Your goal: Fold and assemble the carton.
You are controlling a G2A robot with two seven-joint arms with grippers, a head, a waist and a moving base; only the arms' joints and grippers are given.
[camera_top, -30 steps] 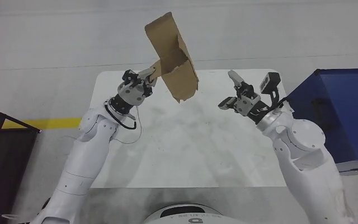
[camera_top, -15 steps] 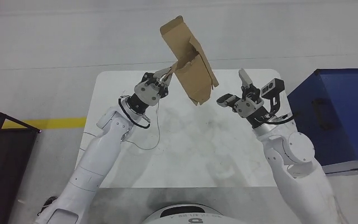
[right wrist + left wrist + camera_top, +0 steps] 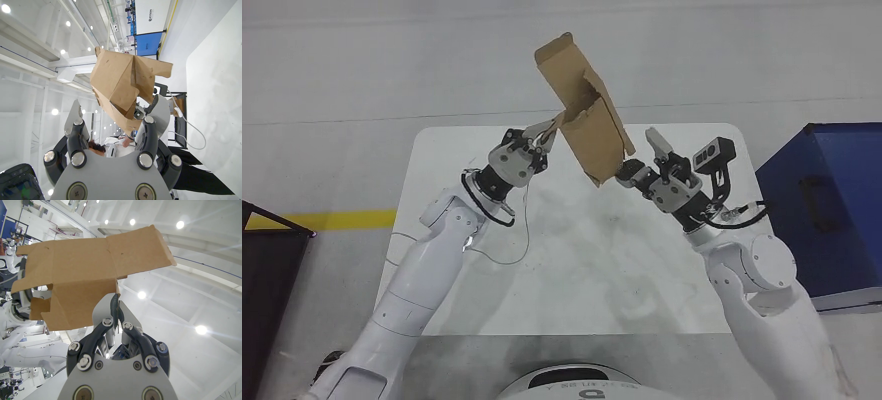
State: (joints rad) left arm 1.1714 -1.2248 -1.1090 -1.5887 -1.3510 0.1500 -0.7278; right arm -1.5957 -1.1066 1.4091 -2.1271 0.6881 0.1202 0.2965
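A brown cardboard carton (image 3: 582,105), partly folded with loose flaps, hangs in the air over the far edge of the white table (image 3: 572,270). My left gripper (image 3: 550,128) is shut on one lower flap corner of the carton (image 3: 81,275), its fingertips (image 3: 113,302) pinching the edge. My right gripper (image 3: 640,158) is open just beside the carton's lower right end. In the right wrist view the carton (image 3: 117,83) fills the space between the spread fingers (image 3: 75,111), its lower edge close to one finger.
A blue bin (image 3: 827,200) stands off the table's right side. A black frame (image 3: 267,270) stands at the left, beside a yellow floor line (image 3: 342,218). The tabletop below the arms is bare white.
The left arm carried the carton to the right. The right gripper moved left, up to the carton's lower end, staying open.
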